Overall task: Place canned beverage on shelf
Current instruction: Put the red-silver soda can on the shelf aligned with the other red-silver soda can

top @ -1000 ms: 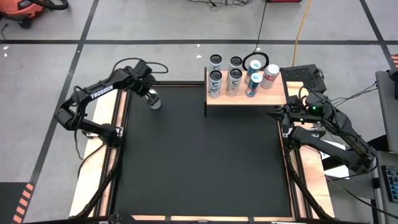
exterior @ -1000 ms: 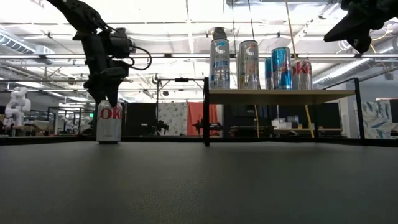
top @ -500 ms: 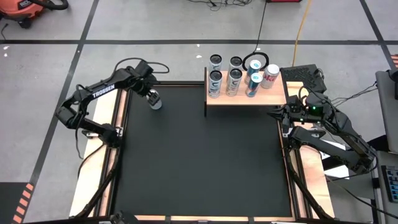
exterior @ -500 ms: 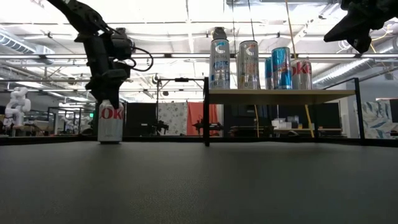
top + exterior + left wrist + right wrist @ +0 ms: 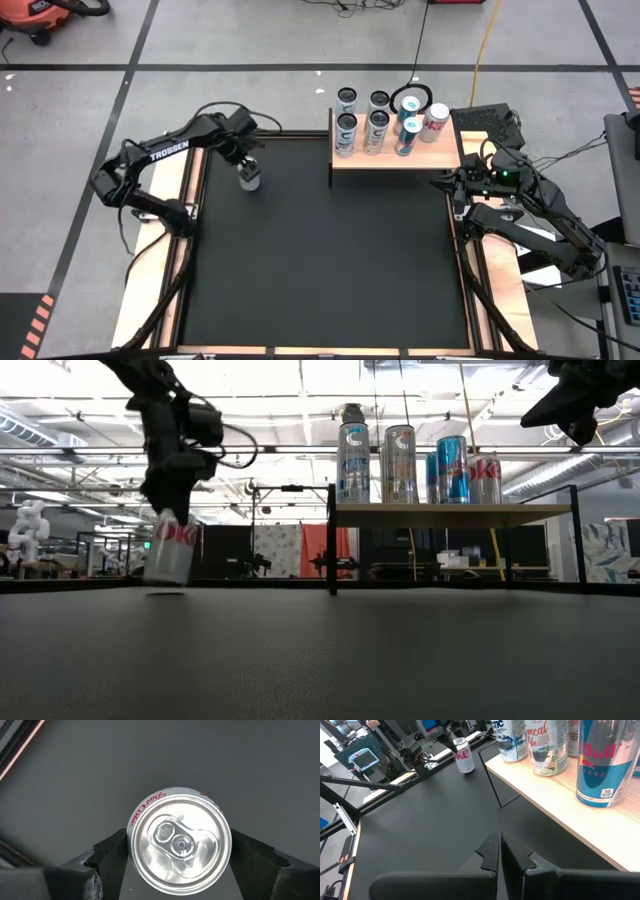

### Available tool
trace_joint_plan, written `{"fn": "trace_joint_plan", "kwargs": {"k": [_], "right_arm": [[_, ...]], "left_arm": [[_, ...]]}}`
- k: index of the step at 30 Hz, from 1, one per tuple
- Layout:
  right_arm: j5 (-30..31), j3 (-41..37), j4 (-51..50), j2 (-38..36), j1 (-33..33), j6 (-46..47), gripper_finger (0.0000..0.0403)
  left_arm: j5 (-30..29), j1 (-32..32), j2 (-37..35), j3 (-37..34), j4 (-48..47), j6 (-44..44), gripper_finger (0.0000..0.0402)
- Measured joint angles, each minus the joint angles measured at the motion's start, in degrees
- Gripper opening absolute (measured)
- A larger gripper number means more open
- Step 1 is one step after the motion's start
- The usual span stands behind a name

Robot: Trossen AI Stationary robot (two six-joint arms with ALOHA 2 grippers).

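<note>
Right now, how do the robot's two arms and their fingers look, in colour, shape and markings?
Both arms are dark, almost black, built of slim jointed segments with black cables looping beside them. The left arm carries white TROSSEN lettering on one segment. The right arm shows a small green light near its wrist. The left gripper has broad, flat, matte black fingers; the right gripper has narrow, wedge-shaped black ones.

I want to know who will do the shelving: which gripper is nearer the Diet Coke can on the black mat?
Left. The left gripper is closed around the Diet Coke can, which tilts in its grip. The right gripper waits shut across the mat, beside the shelf.
</note>
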Motion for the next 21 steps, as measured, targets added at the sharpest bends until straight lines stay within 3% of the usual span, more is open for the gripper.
{"fn": "trace_joint_plan", "kwargs": {"k": [21], "right_arm": [[0.0,0.01,0.0,0.0,-0.02,0.01,0.0]], "left_arm": [[-0.27,-24.21,-0.15,14.07,-4.78,-14.84,0.0283]]}}
